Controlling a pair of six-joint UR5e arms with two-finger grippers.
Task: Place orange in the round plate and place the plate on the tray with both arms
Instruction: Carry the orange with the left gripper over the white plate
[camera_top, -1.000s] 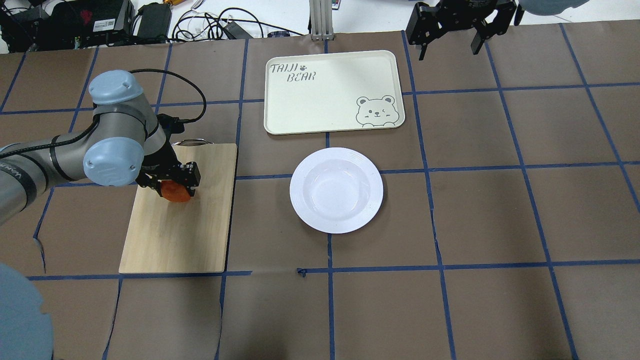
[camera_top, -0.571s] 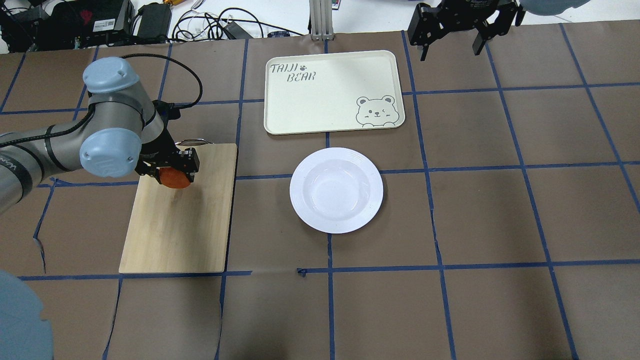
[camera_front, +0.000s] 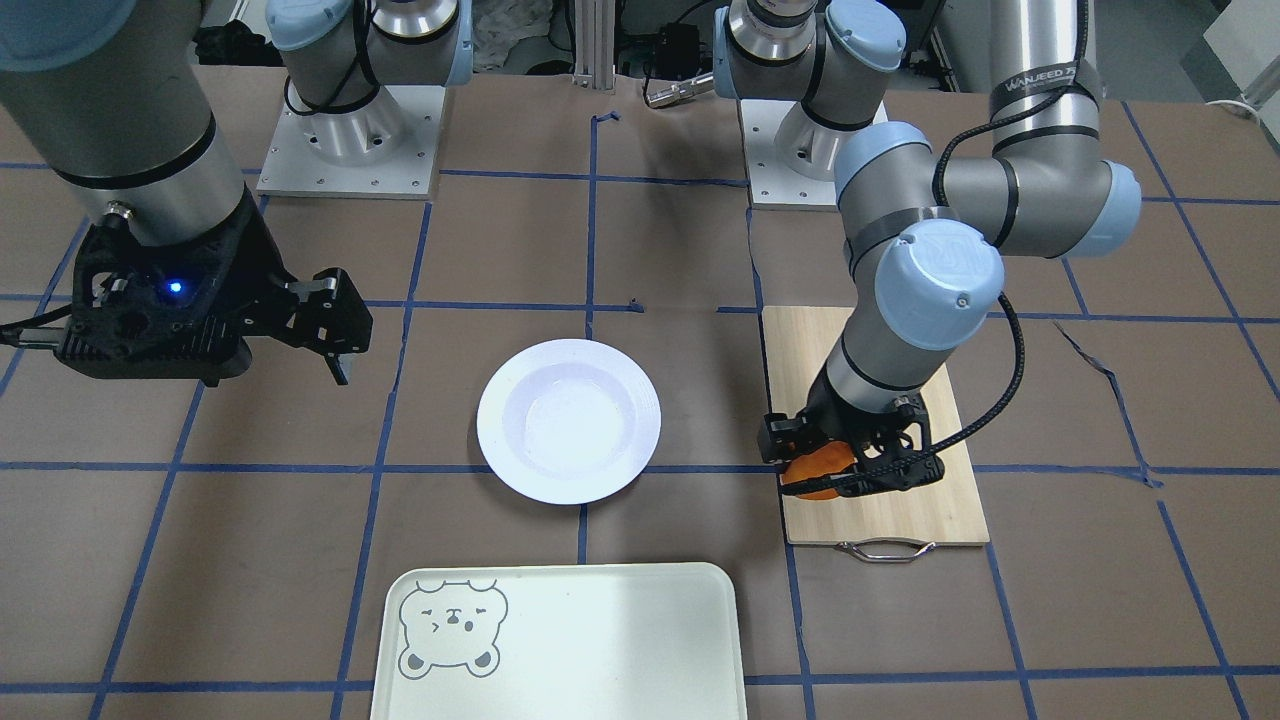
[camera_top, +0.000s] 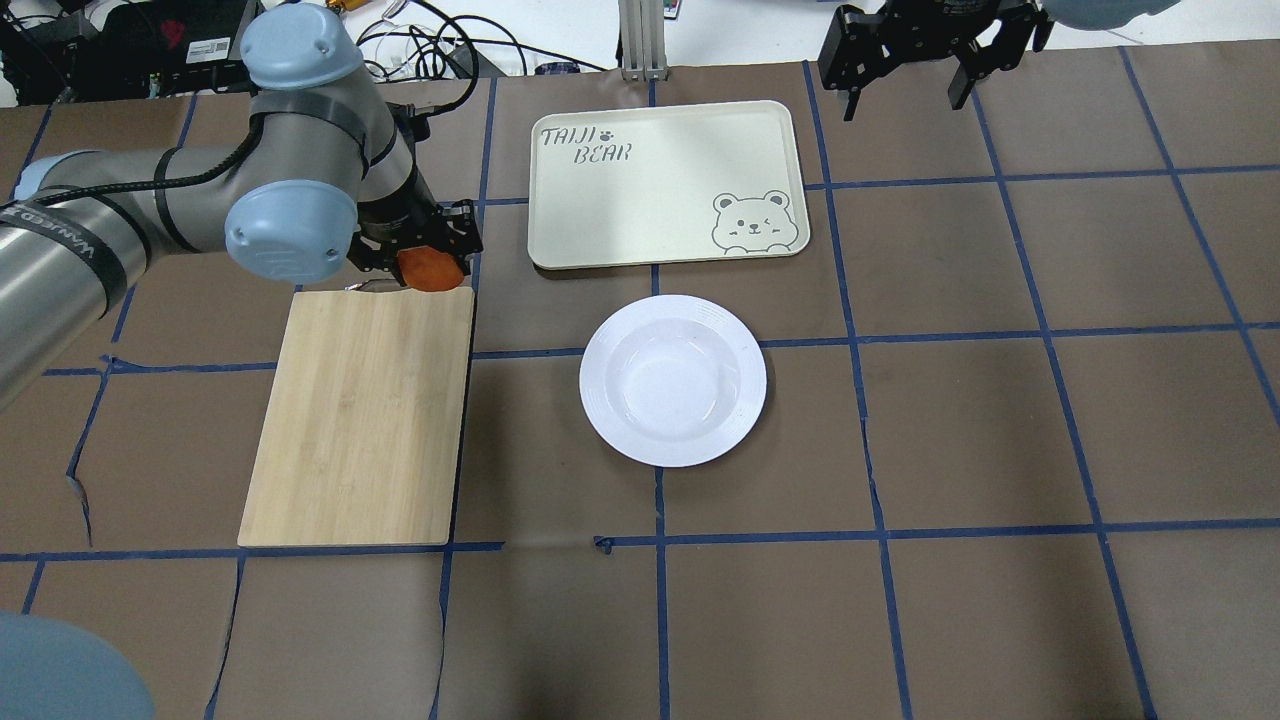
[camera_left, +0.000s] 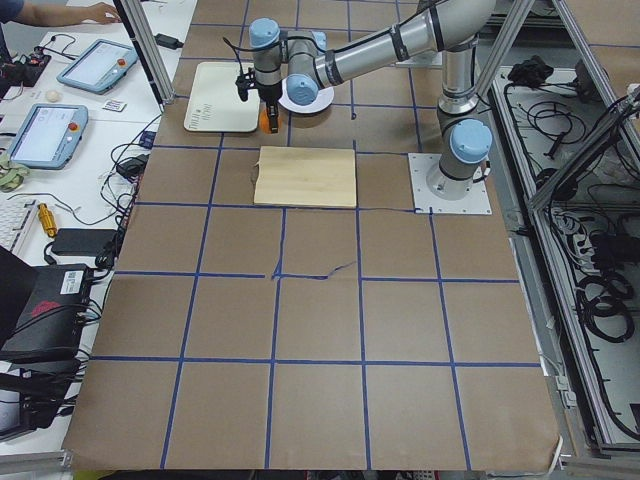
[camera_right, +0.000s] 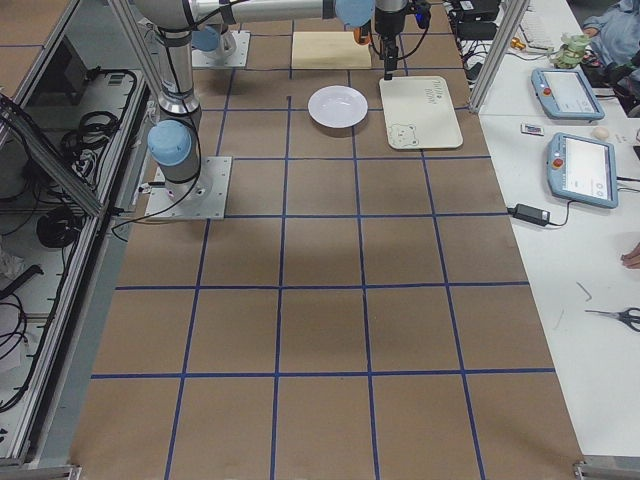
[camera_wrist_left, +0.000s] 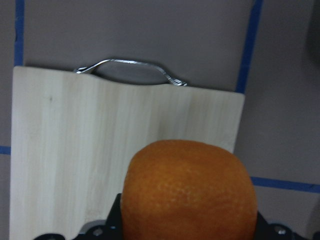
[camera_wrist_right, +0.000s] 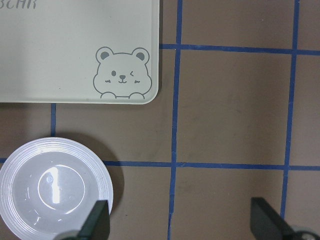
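My left gripper (camera_top: 428, 252) is shut on the orange (camera_top: 430, 270) and holds it in the air over the far end of the wooden cutting board (camera_top: 360, 420). The orange (camera_wrist_left: 187, 192) fills the lower part of the left wrist view, above the board's handle end. The white round plate (camera_top: 673, 380) sits empty at mid-table, to the right of the orange. Just beyond it lies the tray (camera_top: 665, 185) with its bear face. My right gripper (camera_top: 900, 100) hangs open past the tray's far right corner, its fingers (camera_wrist_right: 95, 222) spread wide with nothing between them.
The cutting board (camera_front: 930, 500) has a metal handle (camera_wrist_left: 132, 70) at its far end. Cables and electronics (camera_top: 150, 40) line the table's far edge. Blue tape marks a grid on the brown table cover.
The left arm has lifted the orange off the middle of the cutting board and carried it away from the robot and to the right, to the board's far corner. The right gripper stayed put.
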